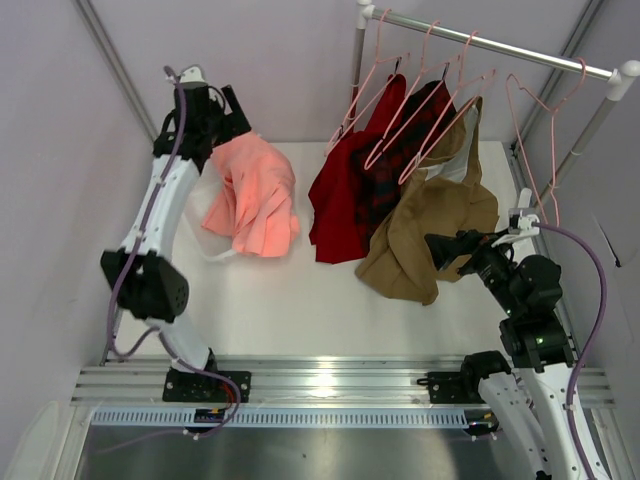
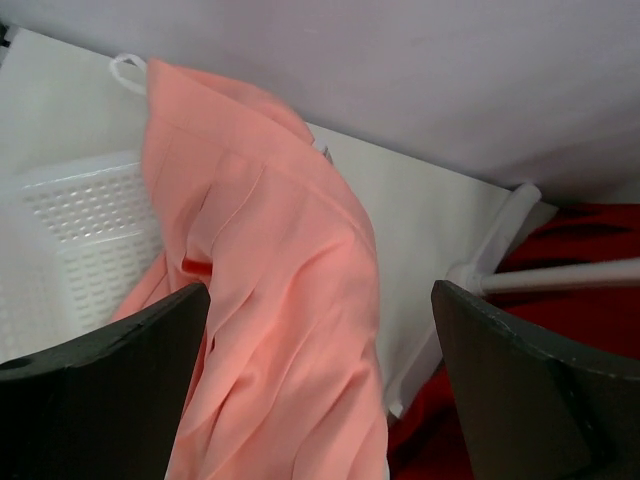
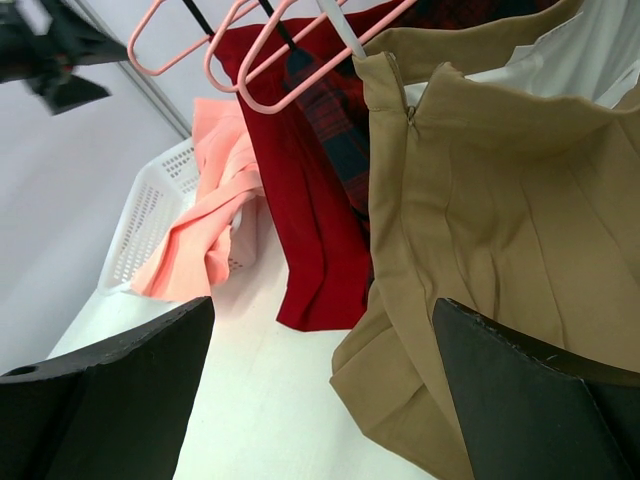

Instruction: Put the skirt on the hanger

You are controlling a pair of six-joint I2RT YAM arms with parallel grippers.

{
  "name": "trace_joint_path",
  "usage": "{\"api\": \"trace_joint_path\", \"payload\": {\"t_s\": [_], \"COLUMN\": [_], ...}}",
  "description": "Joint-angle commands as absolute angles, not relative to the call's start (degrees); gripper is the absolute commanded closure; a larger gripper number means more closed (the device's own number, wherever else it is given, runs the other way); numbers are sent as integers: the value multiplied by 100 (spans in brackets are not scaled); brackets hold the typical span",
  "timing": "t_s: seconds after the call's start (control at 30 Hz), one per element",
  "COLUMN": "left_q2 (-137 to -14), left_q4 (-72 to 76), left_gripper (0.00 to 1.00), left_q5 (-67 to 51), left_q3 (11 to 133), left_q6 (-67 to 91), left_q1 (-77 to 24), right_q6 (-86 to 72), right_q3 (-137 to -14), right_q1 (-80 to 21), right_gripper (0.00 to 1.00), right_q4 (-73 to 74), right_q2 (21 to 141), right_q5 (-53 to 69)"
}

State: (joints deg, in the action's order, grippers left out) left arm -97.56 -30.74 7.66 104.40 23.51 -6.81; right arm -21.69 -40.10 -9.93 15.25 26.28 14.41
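Observation:
The salmon-pink skirt (image 1: 256,196) hangs crumpled over the rim of a white basket at the back left. It also shows in the left wrist view (image 2: 280,300) and the right wrist view (image 3: 213,205). My left gripper (image 1: 234,120) is open just above the skirt's top, and the cloth lies below its fingers (image 2: 320,290). An empty pale-pink hanger (image 1: 537,130) hangs at the right end of the rail. My right gripper (image 1: 442,250) is open and empty, close beside the tan-brown garment (image 3: 500,200).
A silver rail (image 1: 490,42) at the back right carries several pink hangers (image 3: 270,60), a dark red garment (image 1: 340,200), a plaid one and the tan-brown one (image 1: 430,225). The white perforated basket (image 2: 80,230) stands under the skirt. The rail's white foot (image 2: 500,250) stands near the red cloth.

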Motion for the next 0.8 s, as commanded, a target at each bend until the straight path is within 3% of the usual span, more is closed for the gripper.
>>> {"api": "trace_joint_path", "payload": {"t_s": [0.0,0.13,0.3,0.53,0.77], "left_q2": [-10764,-11854,-12357,-12428,-12296], "left_q4": [-3313,-3209,-2778,-2287,-1705], "left_gripper": [1,1,1,1,13], "left_q5": [958,1125,1020,1081,940], "left_q3": [11362,12171,12138,11472,10714], "left_q6": [2391,2347,2189,1987,1828], "left_q1": [-642,-642,-642,-642,-642], "right_q6": [-1951,-1881,-1846,-1775,-1766], "right_q3": [-4210,-4245,-4298,-4395,-4473], "right_q1": [-1028,-1037,-1046,-1055,-1072], "right_gripper": [1,1,1,1,1], "right_q4": [1283,1310,1327,1301,1274], "right_q2": [2742,2891,3164,3331,3498], "right_q5": [1389,1205,1099,870,765]}}
